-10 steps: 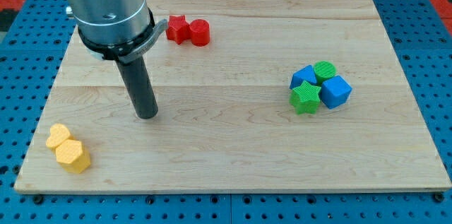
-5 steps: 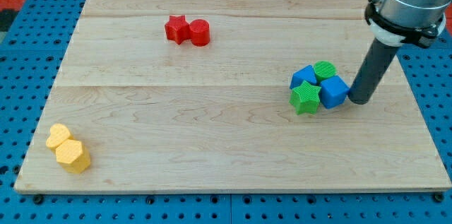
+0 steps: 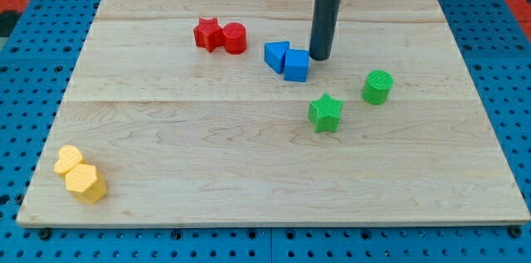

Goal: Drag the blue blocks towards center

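Resting just right of the blue cube (image 3: 296, 65), my tip (image 3: 319, 56) has no jaws.

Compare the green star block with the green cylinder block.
The green star block has a pointed outline; the green cylinder block is round. The star lies lower and further toward the view's left; the cylinder sits nearer the view's right. Both are green, apart from each other, and untouched by my tip.

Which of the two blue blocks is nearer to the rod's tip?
The blue cube is nearer: it lies directly at the view's left of my tip. The other blue block, wedge-like, sits beyond it, further left.
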